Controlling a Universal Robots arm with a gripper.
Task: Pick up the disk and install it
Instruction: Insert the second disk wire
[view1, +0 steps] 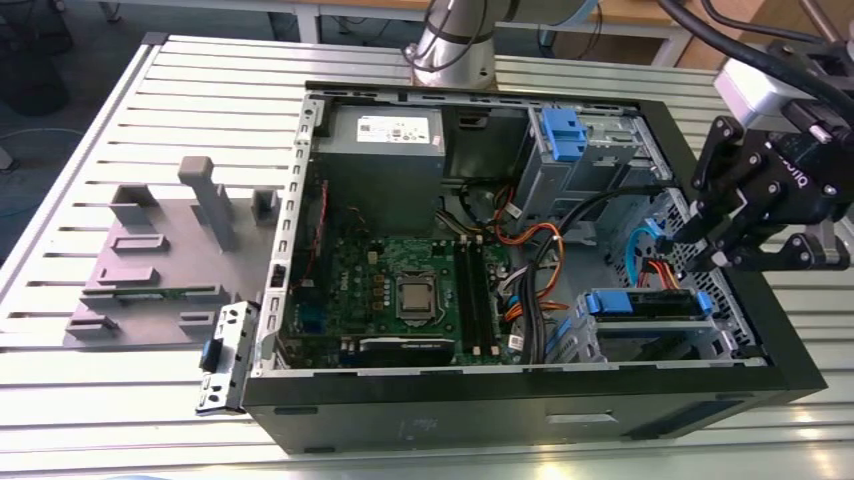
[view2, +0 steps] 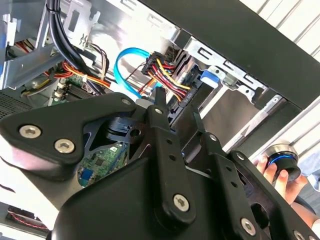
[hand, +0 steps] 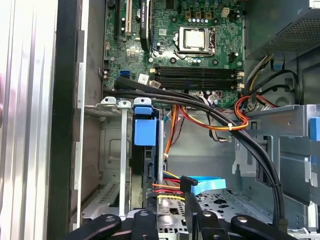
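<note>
The disk (view1: 645, 305), a flat drive in a bright blue frame, sits inside the lower drive cage at the front corner of the open computer case (view1: 534, 395). In the first wrist view the disk (hand: 145, 131) stands edge-on in its slot, blue tab outward, with red, yellow and orange cables beside it. My black gripper (view1: 694, 255) hangs over the case's edge at the exterior view's right, just above the cage. In both wrist views the fingers (view2: 159, 107) are apart with nothing between them, a short way off the disk. My gripper (hand: 170, 217) touches nothing.
The motherboard (view1: 400, 290), a grey power supply (view1: 384, 132) and an upper bay with a blue latch (view1: 562, 135) lie inside the case. Black and orange cables (hand: 220, 117) cross near the cage. A grey fixture (view1: 167, 260) stands at the exterior view's left. A person's hand (view2: 280, 172) holds a round knob outside the case.
</note>
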